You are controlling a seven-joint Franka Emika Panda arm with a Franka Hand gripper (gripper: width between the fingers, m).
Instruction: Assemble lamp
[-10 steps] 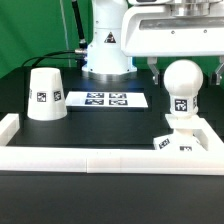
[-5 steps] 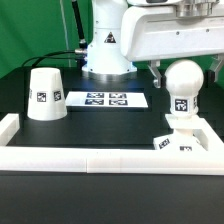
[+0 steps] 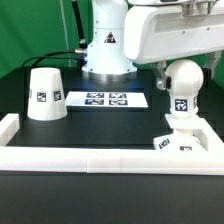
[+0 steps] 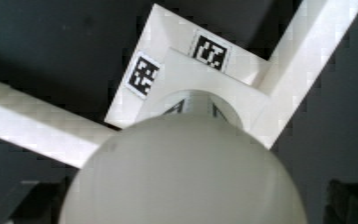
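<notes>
Black table (image 3: 100, 128): the bulb (image 3: 181, 85) stands upright on the base (image 3: 185, 142), at the exterior view's right. Your gripper (image 3: 187, 70) straddles it, jaws apart. Likely light, rigid, slick plastic; grip the round head's widest part.

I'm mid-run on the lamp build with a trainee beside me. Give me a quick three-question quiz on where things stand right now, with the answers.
1. Fill the gap: the shade stands to the exterior view's ____ of the marker board.
2. Pick one: the bulb stands upright on A) the base, B) the marker board, C) the shade.
3. True or false: the end effector is gripping the shade.

Key: 1 left. 2 A. 3 false: it hangs open over the bulb, one finger on each side of the bulb's head.
</notes>
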